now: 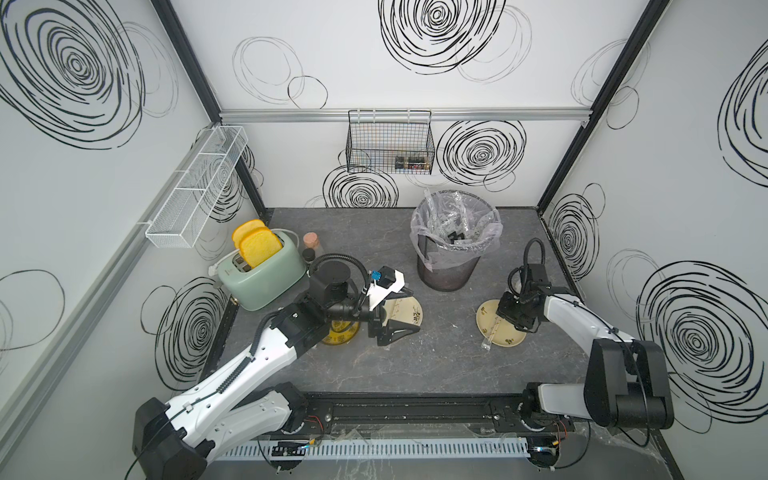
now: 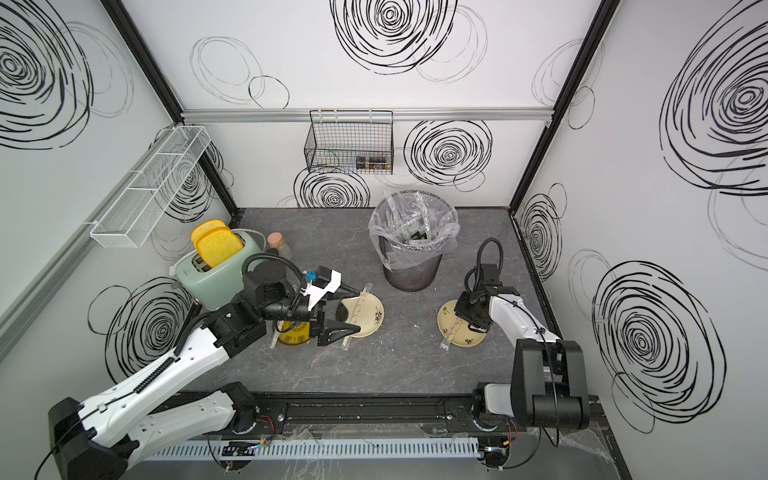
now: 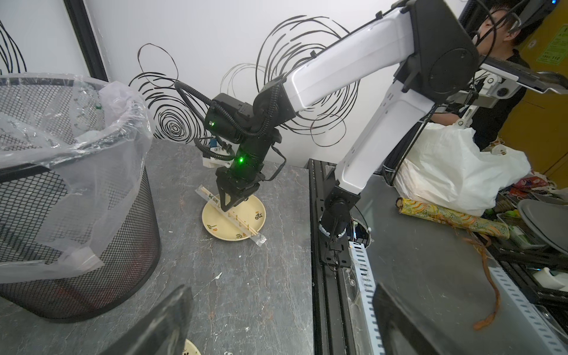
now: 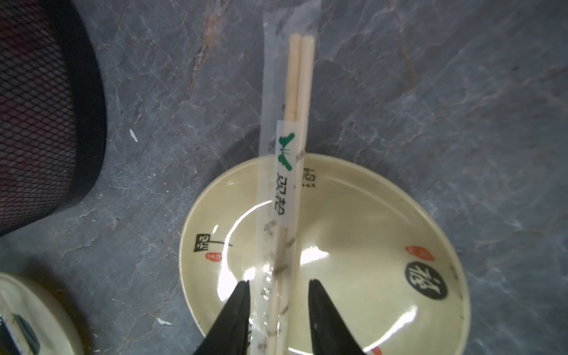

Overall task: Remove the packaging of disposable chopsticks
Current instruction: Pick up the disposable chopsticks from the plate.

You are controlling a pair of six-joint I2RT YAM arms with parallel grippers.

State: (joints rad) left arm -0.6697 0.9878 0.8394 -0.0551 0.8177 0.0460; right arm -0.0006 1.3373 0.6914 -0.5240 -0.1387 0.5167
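A pair of disposable chopsticks (image 4: 296,92) in its clear packaging (image 4: 270,101) lies across the cream plate (image 4: 368,230) on the right. My right gripper (image 4: 279,281) points down over that plate and straddles the wrapped pair, jaws narrowly apart; one fingertip (image 4: 244,287) touches the sleeve's edge. The left wrist view shows this right gripper (image 3: 226,209) on the pair (image 3: 242,222). My left gripper (image 2: 353,309) hovers wide open and holds nothing above a second cream plate (image 2: 374,316), where another wrapped pair (image 2: 358,311) lies. A third wrapped pair (image 2: 274,338) rests by a yellow dish (image 2: 295,336).
A black mesh bin (image 1: 451,257) with a clear liner stands at the back centre and holds discarded clear sleeves. A green toaster (image 1: 262,270) with toast and two small jars (image 1: 311,245) stand at the back left. A wire basket (image 1: 390,143) hangs on the rear wall.
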